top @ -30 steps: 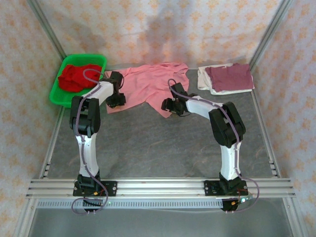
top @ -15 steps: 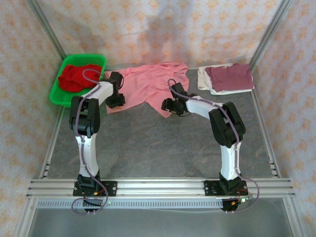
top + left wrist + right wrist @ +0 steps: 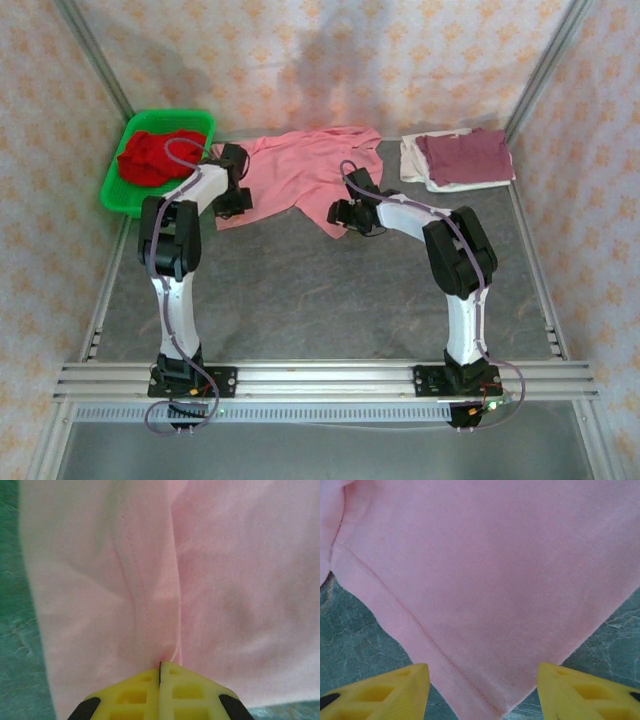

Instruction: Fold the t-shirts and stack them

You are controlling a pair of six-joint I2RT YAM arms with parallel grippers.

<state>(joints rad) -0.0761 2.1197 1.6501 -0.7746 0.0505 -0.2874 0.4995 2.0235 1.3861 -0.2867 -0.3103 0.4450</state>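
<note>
A large salmon-pink t-shirt (image 3: pixel 305 170) lies spread and rumpled at the back middle of the table. My left gripper (image 3: pixel 236 203) sits at its left near corner, its yellow fingers (image 3: pixel 140 695) pressed together on a pinched fold of the pink cloth (image 3: pixel 165 580). My right gripper (image 3: pixel 340 215) stands open over the shirt's near right corner (image 3: pixel 485 605), one yellow finger (image 3: pixel 385 692) on each side of the hemmed point. A bright red t-shirt (image 3: pixel 155 155) is bunched in the basket. A folded maroon t-shirt (image 3: pixel 465 155) rests on a folded off-white one (image 3: pixel 412 160) at the back right.
The green mesh basket (image 3: pixel 115 190) stands at the back left beside the left arm. Patterned walls and metal frame posts close in the table on three sides. Bare grey tabletop (image 3: pixel 320 290) stretches between the arms toward the near rail.
The left gripper has closed on the pink cloth's corner. The right arm has stayed where it was.
</note>
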